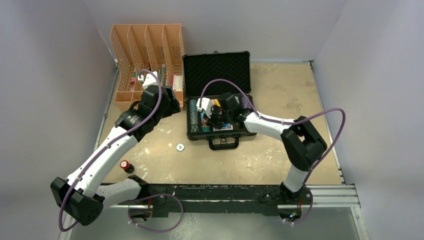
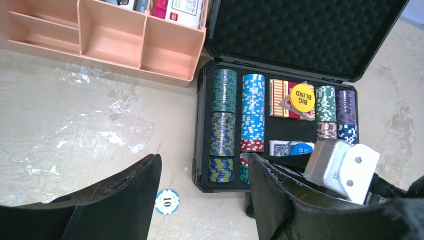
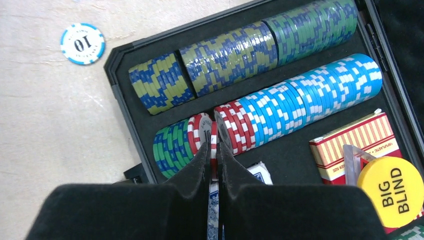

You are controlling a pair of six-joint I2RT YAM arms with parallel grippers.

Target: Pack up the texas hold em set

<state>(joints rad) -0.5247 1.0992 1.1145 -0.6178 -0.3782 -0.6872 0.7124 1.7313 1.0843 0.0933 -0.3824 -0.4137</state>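
Showing open black case (image 1: 216,67), chip rows (image 3: 300,95) packed; right claw (image 3: 213,148) pinching red chip (image 3: 214,137), left claw (image 2: 202,160) spread; disc (image 3: 397,190) lettering legible only from wrists.

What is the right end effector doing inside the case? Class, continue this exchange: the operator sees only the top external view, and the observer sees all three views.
Observer: The right end effector is shut on a red chip, held on edge between the chip stacks in the case.
Operator: What is the small disc lying loose in front of the case?
Observer: It is a blue-and-white chip marked 10, lying flat on the table.
Operator: Is the left end effector carrying anything?
Observer: No. The left end effector is open and empty.
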